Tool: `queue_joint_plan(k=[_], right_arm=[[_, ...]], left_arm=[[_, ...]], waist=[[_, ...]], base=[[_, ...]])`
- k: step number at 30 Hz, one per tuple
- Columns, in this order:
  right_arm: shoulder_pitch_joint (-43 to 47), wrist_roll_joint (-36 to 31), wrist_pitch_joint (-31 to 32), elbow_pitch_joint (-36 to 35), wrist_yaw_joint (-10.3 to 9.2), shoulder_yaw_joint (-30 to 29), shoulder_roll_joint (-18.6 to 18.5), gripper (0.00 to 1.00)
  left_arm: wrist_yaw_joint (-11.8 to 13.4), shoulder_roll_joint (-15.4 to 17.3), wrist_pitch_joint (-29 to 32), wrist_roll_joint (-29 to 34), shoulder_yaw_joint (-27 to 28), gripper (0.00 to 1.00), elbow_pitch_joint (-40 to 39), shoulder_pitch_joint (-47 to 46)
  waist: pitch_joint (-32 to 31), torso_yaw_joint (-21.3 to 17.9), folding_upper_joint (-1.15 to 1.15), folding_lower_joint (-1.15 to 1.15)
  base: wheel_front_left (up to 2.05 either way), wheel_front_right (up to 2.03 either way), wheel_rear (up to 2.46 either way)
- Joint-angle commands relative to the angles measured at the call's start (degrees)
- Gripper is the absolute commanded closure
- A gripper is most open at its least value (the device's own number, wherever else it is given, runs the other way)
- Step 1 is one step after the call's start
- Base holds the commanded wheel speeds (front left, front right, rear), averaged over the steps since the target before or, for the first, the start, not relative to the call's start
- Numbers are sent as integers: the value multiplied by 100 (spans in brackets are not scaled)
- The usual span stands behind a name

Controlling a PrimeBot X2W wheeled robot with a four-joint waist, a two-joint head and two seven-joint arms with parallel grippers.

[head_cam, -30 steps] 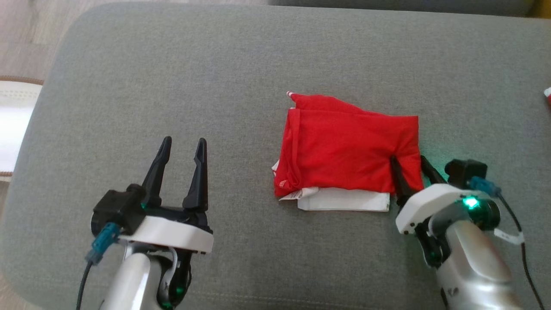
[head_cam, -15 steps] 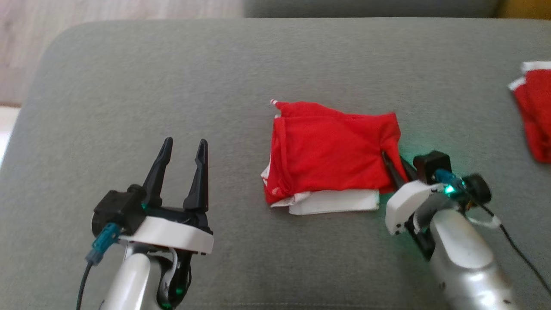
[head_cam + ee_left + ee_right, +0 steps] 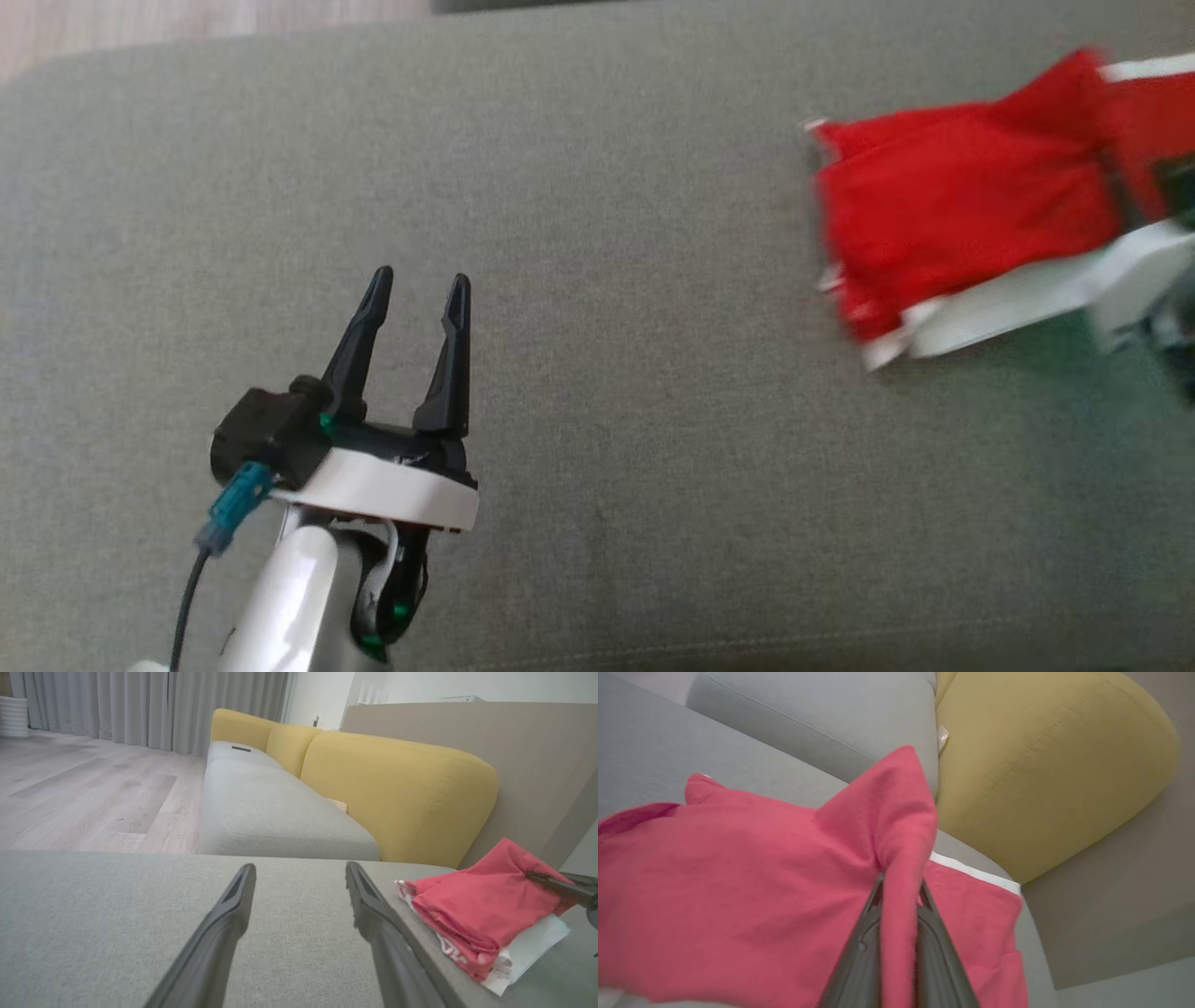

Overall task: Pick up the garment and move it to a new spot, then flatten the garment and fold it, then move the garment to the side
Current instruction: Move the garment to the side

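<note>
The right hand (image 3: pixel 899 891), open 1 second ago, now pinches a corner of the folded red-and-white fabric garment (image 3: pixel 952 205), which has moved to the upper right, beside another red garment (image 3: pixel 976 905) on the grey cushion (image 3: pixel 597 420). The left hand (image 3: pixel 420 277) is spread and empty.

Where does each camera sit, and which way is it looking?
Head view: up on the head, looking down at the grey cushion; the open left gripper shows at lower left.
Left wrist view: on the left wrist, looking along its two spread fingers across the cushion to a yellow sofa back.
Right wrist view: on the right wrist, looking along the right gripper, shut on a fold of the red garment.
Shared: all three show that garment.
</note>
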Motion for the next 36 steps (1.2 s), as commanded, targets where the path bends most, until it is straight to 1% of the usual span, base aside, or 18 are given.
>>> queue_joint_plan(k=[1, 3, 6, 8, 10, 14, 19, 23, 27, 28, 29, 30, 33, 36], right_arm=[[-244, 30, 26, -138, -5, -16, -236, 100], [-359, -11, 106, -50, -5, -151, -560, 100], [-468, -138, 251, 128, -5, -428, -947, 100], [-519, -199, 331, 247, -5, -597, -1096, 100], [-555, -245, 424, 352, -5, -759, -1153, 100], [-598, -414, 570, 466, -5, -1100, -1195, 100], [-619, -741, 654, 403, -5, -1576, -1131, 100], [-605, -1022, 719, 221, -5, -1945, -954, 100], [-543, -1167, 796, 94, -5, -2116, -753, 100], [-526, -1182, 799, 57, -5, -2157, -703, 84], [-510, -1198, 790, 7, -5, -2209, -659, 6], [-489, -1212, 798, -32, -5, -2260, -614, 0], [-403, -1200, 837, -136, -5, -2363, -465, 0], [-353, -1206, 829, -251, -5, -2397, -395, 0]], left_arm=[[-18, 19, -45, -47, 135, 0, -178, -244], [-36, 19, -45, -42, 139, 0, -168, -296], [-56, 19, -45, -48, 161, 0, -155, -361], [-63, 19, -45, -55, 173, 0, -157, -397], [-59, 19, -45, -67, 184, 0, -167, -431], [-70, 19, -45, -67, 217, 0, -183, -485], [-87, 19, -45, -31, 248, 0, -179, -505], [-97, 19, -45, 0, 267, 0, -165, -526], [-118, 19, -45, 26, 264, 0, -128, -540], [-118, 19, -45, 27, 263, 0, -122, -539], [-118, 19, -45, 26, 262, 0, -117, -540], [-119, 19, -45, 23, 260, 0, -112, -539], [-131, 19, -45, 21, 245, 0, -73, -519], [-142, 19, -45, 16, 245, 0, -41, -499]], waist=[[126, 19, 0, 0], [237, 64, 0, 0], [374, 132, 0, 0], [461, 173, 0, 0], [540, 205, 0, 0], [675, 235, 0, 0], [771, 211, 0, 0], [797, 145, 0, 0], [780, 70, 0, 0], [772, 55, 0, 0], [765, 45, 0, 0], [753, 37, 0, 0], [672, 32, 0, 0], [600, 39, 0, 0]], base=[[0, 0, 0], [0, 0, 0], [0, 0, 0], [0, 0, 0], [0, 0, 0], [0, 0, 0], [0, 0, 0], [0, 0, 0], [0, 0, 0], [0, 0, 0], [0, 0, 0], [0, 0, 0], [0, 0, 0], [0, 0, 0]])
